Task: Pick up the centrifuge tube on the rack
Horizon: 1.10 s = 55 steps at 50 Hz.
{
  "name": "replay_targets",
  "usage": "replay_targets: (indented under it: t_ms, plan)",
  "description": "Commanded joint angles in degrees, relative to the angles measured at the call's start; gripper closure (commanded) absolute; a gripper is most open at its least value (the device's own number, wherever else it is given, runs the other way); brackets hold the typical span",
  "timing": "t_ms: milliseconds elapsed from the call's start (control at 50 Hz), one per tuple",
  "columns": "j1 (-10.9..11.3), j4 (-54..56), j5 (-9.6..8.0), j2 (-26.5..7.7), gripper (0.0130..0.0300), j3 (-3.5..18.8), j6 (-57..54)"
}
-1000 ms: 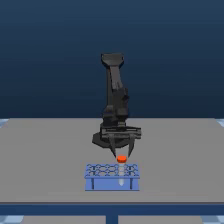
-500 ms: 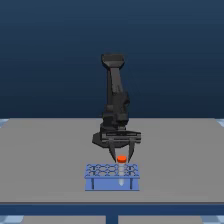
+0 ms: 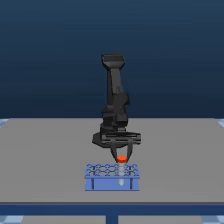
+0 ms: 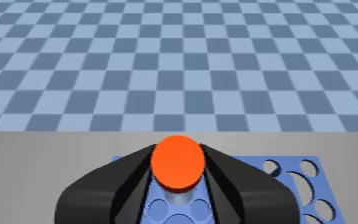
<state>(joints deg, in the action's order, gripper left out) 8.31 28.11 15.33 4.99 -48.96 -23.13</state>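
Black claw (image 3: 121, 156) closed on orange cap of centrifuge tube (image 3: 121, 159), tube standing in light-blue rack (image 3: 111, 183) directly beneath claw, rack near bench (image 3: 45, 160) front edge, bare grey bench surface on both sides of claw

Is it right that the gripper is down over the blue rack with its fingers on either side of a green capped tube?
Not quite: the cap is orange-red, not green. The wrist view shows it plainly, with the gripper and its dark fingers on either side of the centrifuge tube. The rest holds: the exterior view shows the gripper down over the light-blue rack.
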Motion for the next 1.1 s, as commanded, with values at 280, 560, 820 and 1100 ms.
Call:
replay_targets:
  t_ms: [280, 560, 820, 1100]
  plan:
    - [0.01, 0.00, 0.12, 0.00, 0.0300, 0.00, 0.07]
    - [-0.01, 0.80, -0.32, 0.30, 0.0300, 0.13, -0.77]
    - [-0.01, 4.19, -1.78, 1.43, 0.0300, 0.70, -4.27]
    - [-0.01, 11.89, -4.10, 3.26, 0.0300, 1.74, -12.15]
